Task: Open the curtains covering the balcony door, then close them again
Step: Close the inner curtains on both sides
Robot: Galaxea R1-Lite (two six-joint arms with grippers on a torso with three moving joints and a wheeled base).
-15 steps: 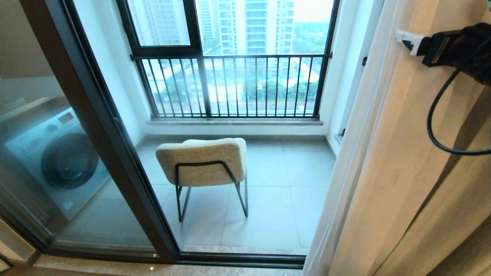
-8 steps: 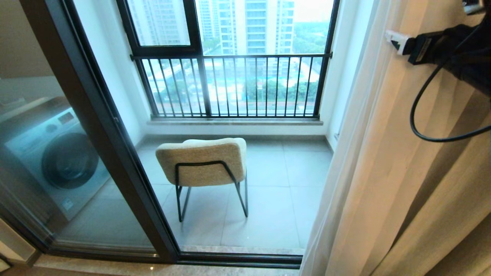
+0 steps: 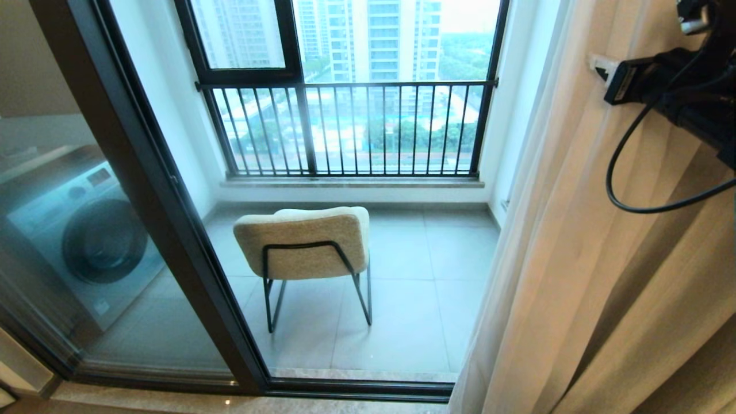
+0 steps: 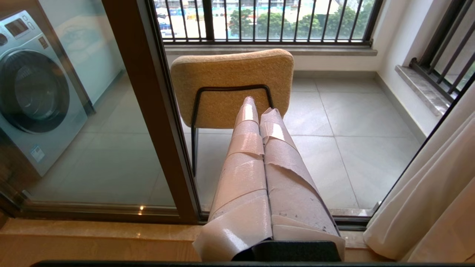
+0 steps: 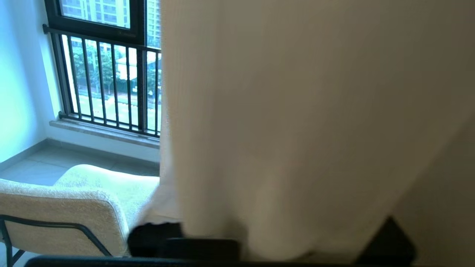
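— So where are the curtains (image 3: 598,259) right now?
— They are bunched up on the right side of the doorway. A thin white one hangs at the edge and a thick beige one sits just behind it.
— And the balcony door (image 3: 167,190)?
— Its dark frame runs down the left side, with glass beside it. You can see a washing machine (image 3: 86,236) through that glass. The middle is not covered, so you look straight out at a chair (image 3: 305,241) on the grey balcony floor (image 3: 437,276) and at the railing (image 3: 345,126) of the far window.
— What is the right gripper (image 3: 598,70) doing?
— It is up high on the right, pushed into the beige cloth. A black cable (image 3: 627,172) loops down under it. In the right wrist view the cloth fills the space between its dark finger parts.
— Is it holding the cloth?
— Maybe. The cloth hides the tips, so I cannot tell if it pinches or just touches.
— And the left gripper (image 4: 259,107)?
— Its two taped fingers (image 4: 245,148) are pressed tight together, holding nothing. It points toward the chair, held level, well above the door sill.
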